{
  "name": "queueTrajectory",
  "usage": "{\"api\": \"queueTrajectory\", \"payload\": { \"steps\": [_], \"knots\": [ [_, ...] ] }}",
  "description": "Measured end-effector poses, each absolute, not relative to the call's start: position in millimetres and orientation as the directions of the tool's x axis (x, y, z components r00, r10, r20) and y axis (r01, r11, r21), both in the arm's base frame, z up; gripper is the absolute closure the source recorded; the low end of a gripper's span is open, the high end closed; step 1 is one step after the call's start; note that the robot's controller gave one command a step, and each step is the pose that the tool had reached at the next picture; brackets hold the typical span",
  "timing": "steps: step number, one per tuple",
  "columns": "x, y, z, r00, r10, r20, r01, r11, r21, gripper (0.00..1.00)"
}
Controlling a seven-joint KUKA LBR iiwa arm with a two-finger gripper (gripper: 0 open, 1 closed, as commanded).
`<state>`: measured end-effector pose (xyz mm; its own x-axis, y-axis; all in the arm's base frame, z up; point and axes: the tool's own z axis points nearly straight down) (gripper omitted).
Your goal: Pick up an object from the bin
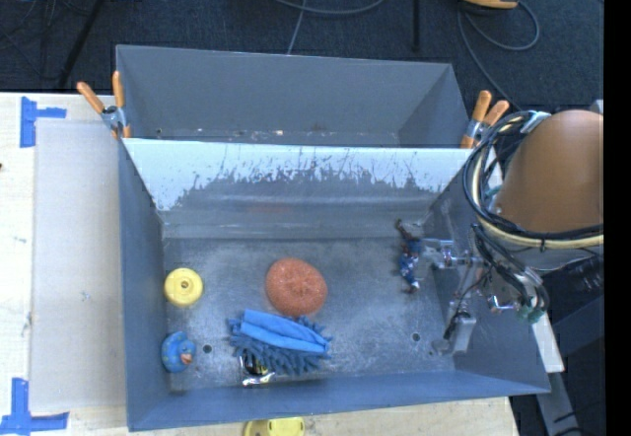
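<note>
Judging the rust-red ball (296, 287) in the middle of the bin (296, 202) light and rough-skinned, we would pinch across its widest part; the gripper (455, 328) hangs well right, its opening we cannot tell.

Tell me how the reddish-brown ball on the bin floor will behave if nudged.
The reddish-brown ball looks round, so it would probably roll. Its rough, matte surface hints at foam: likely light, not slippery.

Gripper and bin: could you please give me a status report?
Gripper at right of bin. Orange-brown ball mid-floor, untouched, blue brush beside it. No obstacle seen between.
</note>
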<state>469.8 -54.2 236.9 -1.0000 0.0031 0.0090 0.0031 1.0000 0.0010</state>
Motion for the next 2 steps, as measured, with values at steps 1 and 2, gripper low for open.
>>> {"api": "queueTrajectory", "payload": {
  "steps": [1,2],
  "knots": [
    [471.3,-54,240,-1.000,0.001,0.002,0.001,1.000,0.000,0.00],
    [485.6,-14,189,-0.996,-0.091,-0.003,-0.091,0.996,0.000,0.00]
  ]
}}
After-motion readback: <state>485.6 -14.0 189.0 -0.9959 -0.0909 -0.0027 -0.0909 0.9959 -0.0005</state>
